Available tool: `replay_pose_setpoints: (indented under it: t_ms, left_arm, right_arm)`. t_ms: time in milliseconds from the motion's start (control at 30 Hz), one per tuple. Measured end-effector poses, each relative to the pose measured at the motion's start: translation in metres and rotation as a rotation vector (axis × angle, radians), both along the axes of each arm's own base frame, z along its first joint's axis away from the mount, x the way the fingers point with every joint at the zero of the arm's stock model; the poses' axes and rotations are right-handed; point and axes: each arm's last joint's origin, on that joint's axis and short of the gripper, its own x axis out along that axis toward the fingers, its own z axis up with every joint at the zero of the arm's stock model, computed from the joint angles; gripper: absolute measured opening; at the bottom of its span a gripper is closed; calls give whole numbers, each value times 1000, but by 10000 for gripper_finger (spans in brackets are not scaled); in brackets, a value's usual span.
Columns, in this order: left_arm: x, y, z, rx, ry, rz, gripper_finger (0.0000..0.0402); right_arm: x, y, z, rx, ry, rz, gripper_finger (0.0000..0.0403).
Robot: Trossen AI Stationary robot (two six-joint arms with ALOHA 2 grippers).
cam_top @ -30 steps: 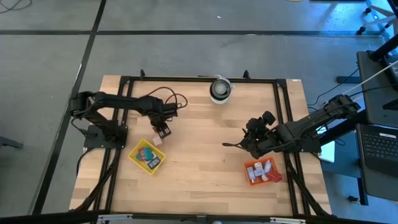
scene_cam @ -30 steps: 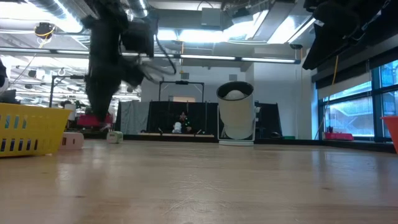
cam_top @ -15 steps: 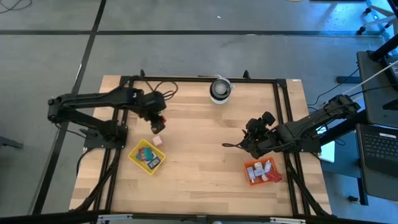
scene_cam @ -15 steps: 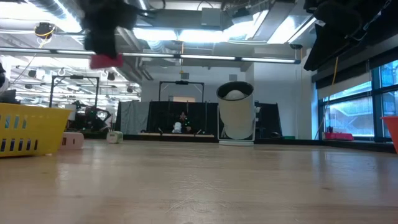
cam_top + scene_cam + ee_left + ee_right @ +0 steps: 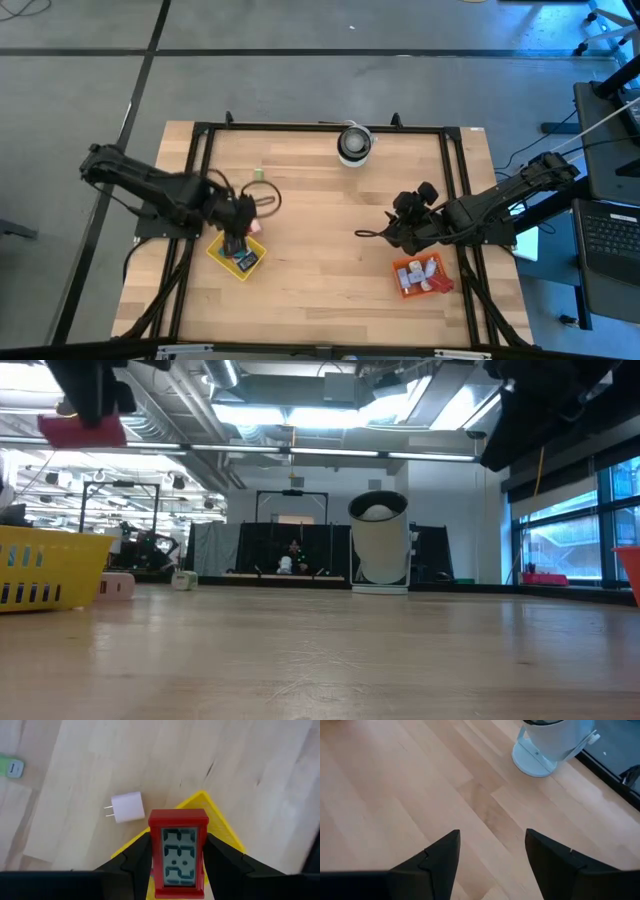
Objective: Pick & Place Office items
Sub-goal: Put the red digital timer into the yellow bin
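So starting on the left side of the table (image 5: 330, 300): the left gripper (image 5: 176, 857) is up in the air over the yellow tray (image 5: 236, 251), pinching a little red digital clock (image 5: 178, 851) between its two fingers. In the left wrist view you can see the clock's LCD face, with the corner of the yellow tray right underneath it. In the low view the red clock (image 5: 82, 430) hangs high above the yellow tray's slatted wall (image 5: 50, 568). The tray already has a few small items in it, at least one blue; hard to make out more than that.

Just beside the tray, on the bare wood, there's a small lavender charger plug (image 5: 127, 807) lying flat with its prongs pointing away from the tray. A bit farther out sits a tiny green piece (image 5: 258, 174), well apart from the tray.

Middle back edge of the table: the white cylindrical device (image 5: 353, 144) standing on its own.

Over on the right, the right gripper (image 5: 492, 862) hovers above bare wood with its fingers spread and nothing between them. Near it, toward the table's front right, is the orange tray (image 5: 420, 276) with several small pieces inside, some white and red ones from what I can see.
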Motion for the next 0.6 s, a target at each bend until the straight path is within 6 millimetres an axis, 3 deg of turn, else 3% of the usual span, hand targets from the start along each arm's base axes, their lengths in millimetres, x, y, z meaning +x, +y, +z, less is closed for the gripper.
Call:
replay_pose_setpoints:
  t_ms: [400, 600]
  left_arm:
    - [29, -49, -56, 145, 240, -119, 148]
    - [36, -60, -78, 172, 334, -185, 148]
  right_arm:
    - [2, 1, 0, 15, -17, 1, 224]
    - [2, 2, 1, 25, -24, 3, 224]
